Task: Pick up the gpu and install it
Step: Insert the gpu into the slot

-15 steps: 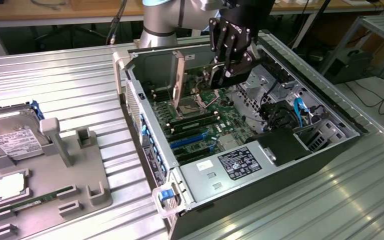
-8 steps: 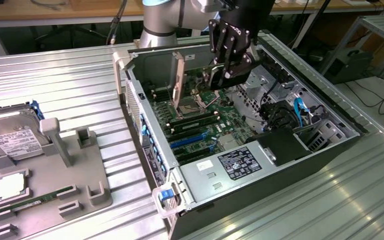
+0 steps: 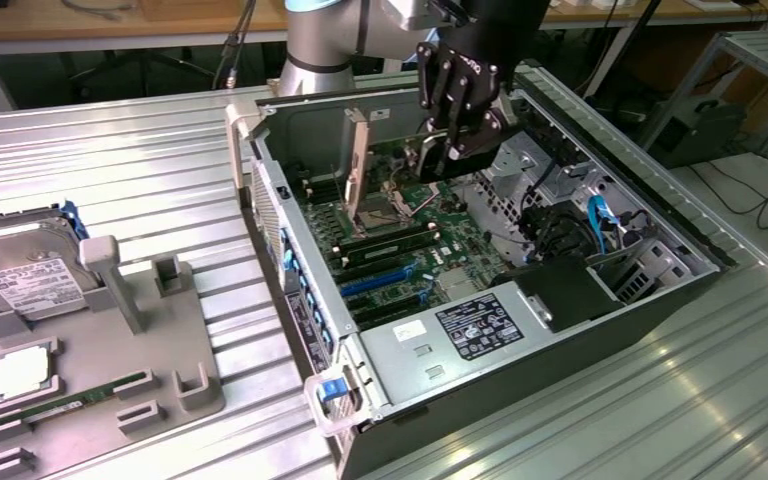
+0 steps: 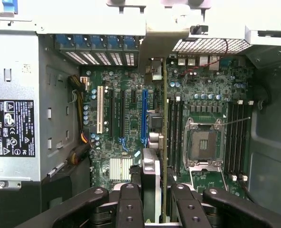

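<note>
Ribbed metal table [image 3: 117, 170] bearing an open computer case [image 3: 544, 390] beside a grey parts holder [image 3: 157, 340]

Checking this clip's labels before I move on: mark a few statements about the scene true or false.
1. The gripper holds the gpu edge-on above the motherboard. True.
2. The hard drive is mounted inside the computer case. False: it rests on the grey fixture outside the case, at the exterior view's left.
3. A green memory stick lies on that fixture. True.
4. The case is closed by its side panel. False: it is open, with the motherboard exposed.
</note>
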